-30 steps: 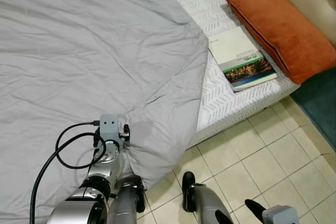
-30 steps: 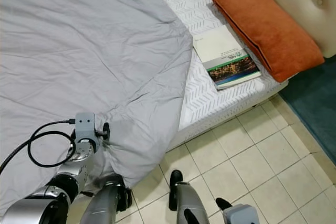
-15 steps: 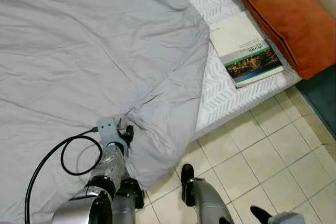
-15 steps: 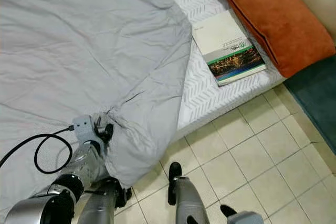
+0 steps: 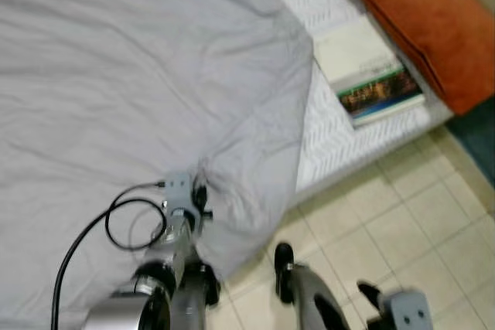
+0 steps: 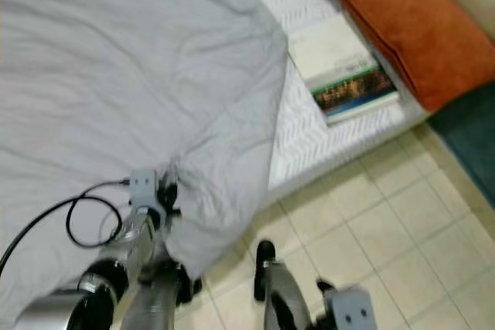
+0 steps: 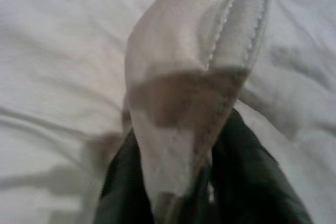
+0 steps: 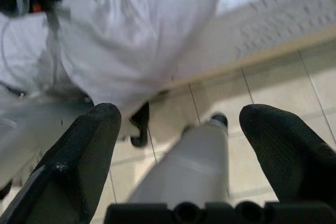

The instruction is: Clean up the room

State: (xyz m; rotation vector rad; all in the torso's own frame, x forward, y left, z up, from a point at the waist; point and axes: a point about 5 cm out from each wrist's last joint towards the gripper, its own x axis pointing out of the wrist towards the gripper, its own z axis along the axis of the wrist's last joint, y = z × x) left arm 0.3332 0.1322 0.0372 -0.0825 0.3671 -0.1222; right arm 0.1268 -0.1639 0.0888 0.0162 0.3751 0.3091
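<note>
The grey duvet (image 5: 131,75) covers most of the bed, spread from about 9 o'clock across to the centre of the head views, with its near corner bunched and lifted at about 7 o'clock. That corner is pinched in the left gripper (image 7: 178,182); the left wrist view shows the stitched hem clamped between its two black fingers (image 7: 123,182). The cover lies mostly flat, though its edge runs slantwise, leaving a strip of patterned white mattress (image 5: 329,125) bare toward 2 o'clock, so I judge the bed-making to be under way and not finished: the corner has yet to be drawn square to the bed's edge. The duvet's long axis appears to run from 7 o'clock up toward 12 o'clock, its held corner pointing at the robot. Beyond it, toward 2 o'clock, a book (image 5: 370,73) lies on the bare mattress, touching an orange pillow (image 5: 429,25); both look untended. The right gripper (image 8: 181,145) hangs with its fingers spread wide over the tiled floor (image 5: 418,222) at 5 o'clock.
</note>
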